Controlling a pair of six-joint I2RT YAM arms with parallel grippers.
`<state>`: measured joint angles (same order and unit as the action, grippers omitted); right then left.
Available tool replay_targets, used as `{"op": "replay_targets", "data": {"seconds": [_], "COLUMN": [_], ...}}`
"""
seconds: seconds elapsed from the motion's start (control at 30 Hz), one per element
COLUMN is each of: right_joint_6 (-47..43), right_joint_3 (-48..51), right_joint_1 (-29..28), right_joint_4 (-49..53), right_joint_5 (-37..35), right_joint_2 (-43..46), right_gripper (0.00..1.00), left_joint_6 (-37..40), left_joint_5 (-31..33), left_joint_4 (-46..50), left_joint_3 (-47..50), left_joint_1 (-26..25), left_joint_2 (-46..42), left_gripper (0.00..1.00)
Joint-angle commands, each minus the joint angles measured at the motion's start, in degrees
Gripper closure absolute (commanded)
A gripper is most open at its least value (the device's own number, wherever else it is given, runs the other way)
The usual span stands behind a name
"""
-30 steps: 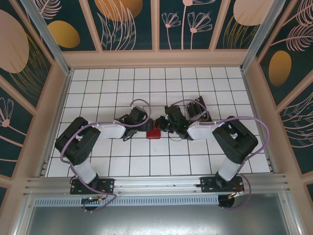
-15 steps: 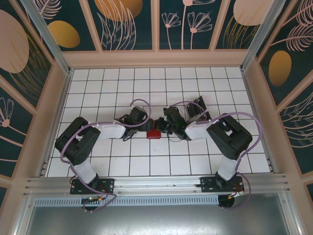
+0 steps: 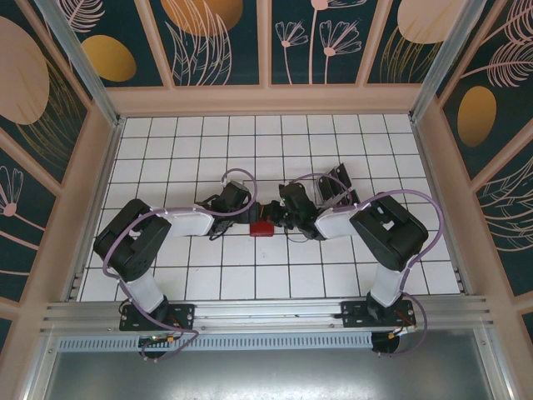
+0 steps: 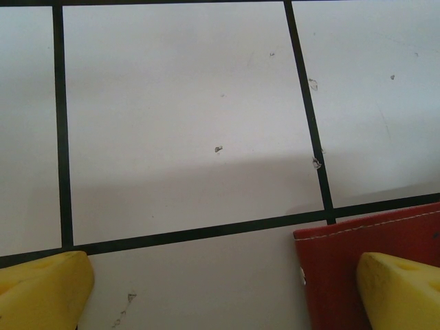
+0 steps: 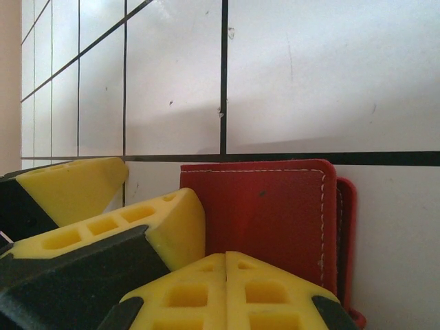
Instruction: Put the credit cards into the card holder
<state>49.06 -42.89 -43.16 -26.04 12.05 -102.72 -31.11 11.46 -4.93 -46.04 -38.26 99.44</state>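
red card holder (image 3: pixel 261 227) lying flat on the tiled table (image 3: pixel 191 150), midway between the two yellow-tipped grippers.
the table is glossy white square tile with thin black grid lines, lightly scuffed and specked. the walls (image 3: pixel 216 42) around it are dark teal panels with peach leaf and flower shapes in pale frames. the left gripper (image 4: pixel 220 292) stands spread wide, one blocky yellow pad over bare tile, the other over the holder's corner. the right gripper (image 5: pixel 227 271) has its hollow-celled yellow pads pressed together, the holder just ahead of and beneath their tips. the holder is a matte red rectangle with rounded corners, white stitching along the edge and a second layer showing past one side.
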Motion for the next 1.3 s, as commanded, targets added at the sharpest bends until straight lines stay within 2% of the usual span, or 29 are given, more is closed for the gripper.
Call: {"op": "replay_targets", "data": {"seconds": [0.0, 0.43, 0.73, 1.27], "right_joint_6": [0.62, -0.98, -5.02, -5.23], "right_joint_3": [2.28, 1.84, -1.4, -0.7], "right_joint_1": [0.09, -0.1, -2.36, -2.44], "right_joint_4": [2.49, 5.74, 14.9, 15.96], "right_joint_5": [-0.87, -1.98, -7.05, -8.71], "right_joint_2": [0.63, 0.65, 0.51, 1.56], "right_gripper": [1.0, 1.0, 1.0, 1.0], "left_joint_6": [-0.48, -0.57, -0.63, -0.48], "left_joint_5": [0.13, 0.02, -0.06, 0.05], "left_joint_4": [2.31, 2.56, 2.64, 2.56], "left_joint_3": [1.61, 1.35, 1.33, 1.51], "left_joint_1": [0.38, 0.44, 0.47, 0.44], "left_joint_2": [2.25, 2.41, 2.34, 2.16], "left_gripper": [0.02, 0.01, 0.02, 0.01]}}
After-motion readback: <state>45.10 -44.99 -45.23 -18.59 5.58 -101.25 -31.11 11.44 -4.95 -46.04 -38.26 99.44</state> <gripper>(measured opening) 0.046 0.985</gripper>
